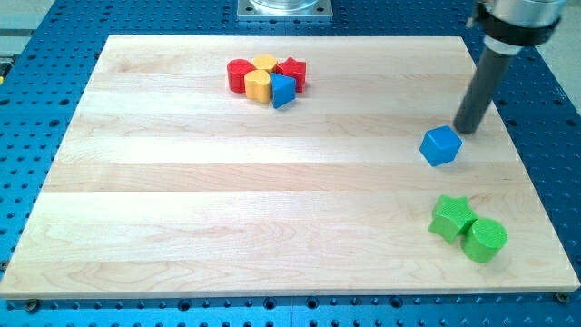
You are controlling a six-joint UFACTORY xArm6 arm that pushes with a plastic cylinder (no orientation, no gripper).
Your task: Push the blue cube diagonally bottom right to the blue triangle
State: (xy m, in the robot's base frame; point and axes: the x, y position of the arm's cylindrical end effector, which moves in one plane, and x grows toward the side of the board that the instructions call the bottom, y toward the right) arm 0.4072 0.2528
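Our tip [469,130] sits just up-right of the blue cube [440,145], about touching; no end effector jaws, just a rod. Blue triangle [282,91] is far off at top w/ the red/yellow cluster on the surface [227,200].

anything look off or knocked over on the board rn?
Nothing stands out. All blocks sit flat on the wooden board: a tight cluster with the blue triangle at the view's top, the blue cube alone at the right, the green star and green cylinder below it. My tip is just up-right of the cube.
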